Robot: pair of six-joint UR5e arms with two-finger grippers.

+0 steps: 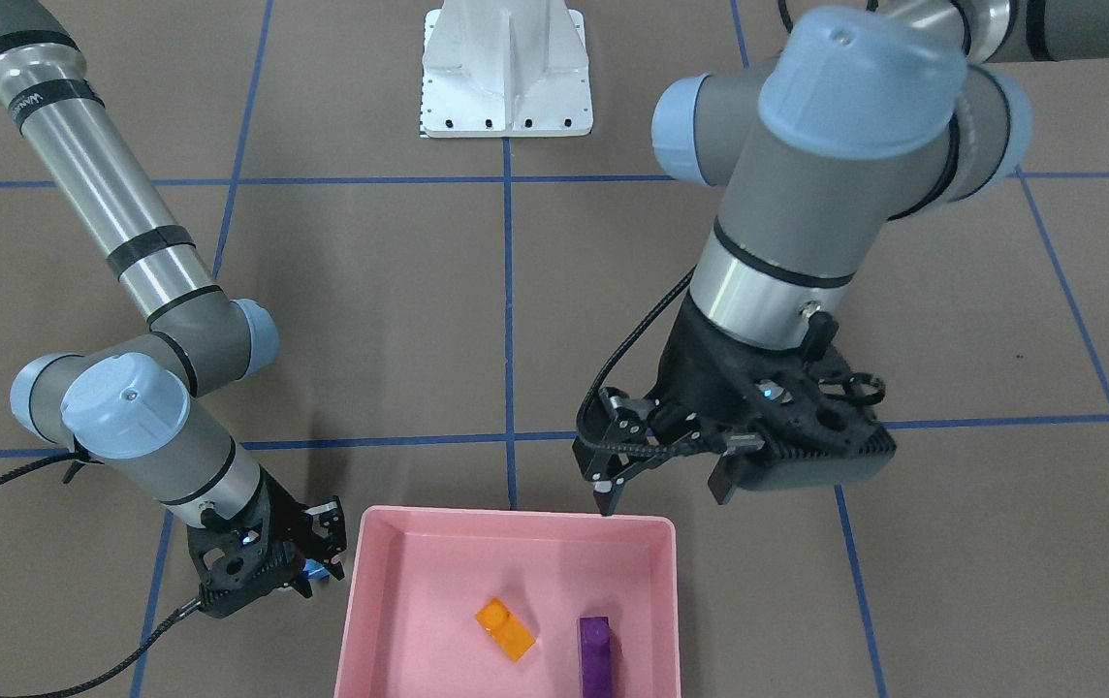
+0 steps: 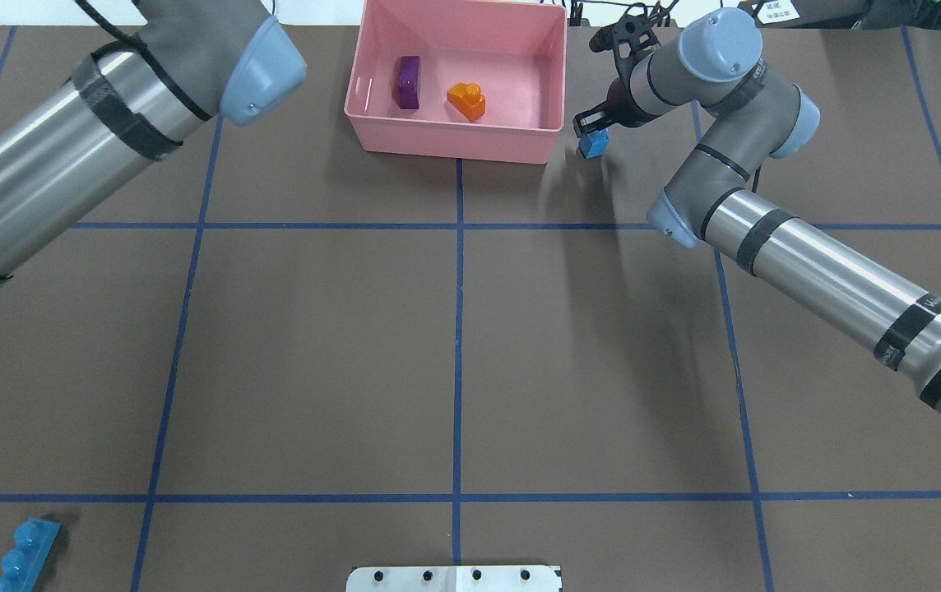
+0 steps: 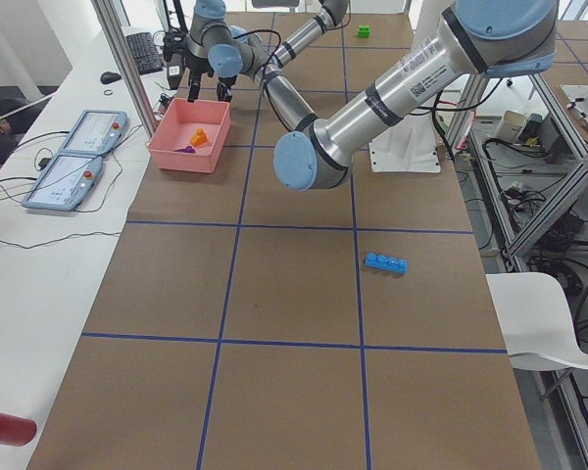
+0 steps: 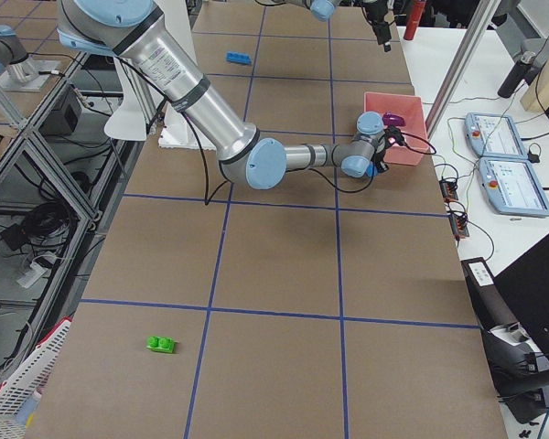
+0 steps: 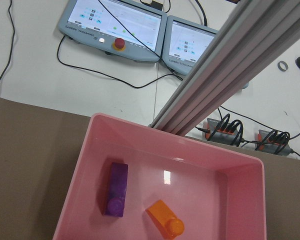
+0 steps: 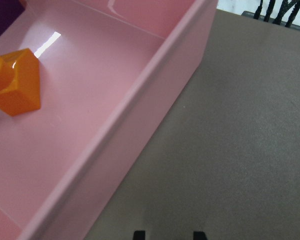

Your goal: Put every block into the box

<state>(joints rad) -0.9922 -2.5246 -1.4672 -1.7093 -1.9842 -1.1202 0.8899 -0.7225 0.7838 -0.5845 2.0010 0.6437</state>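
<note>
White base (image 1: 506,87), touchscreen consoles (image 5: 115,25), white chair (image 3: 559,318)

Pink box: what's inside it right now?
Inside the pink box, an orange block and a purple block lie apart on the floor. The overhead view shows only part of the floor, with the strip behind the near wall covered.

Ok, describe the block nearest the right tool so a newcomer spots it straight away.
In the overhead view, find the pink box at the far edge. Just outside its right wall, on the table by the right tool, sits the small light-blue block. It is a cube, unlike the long light-blue bar, and out of the box, unlike the orange block and purple block.
</note>
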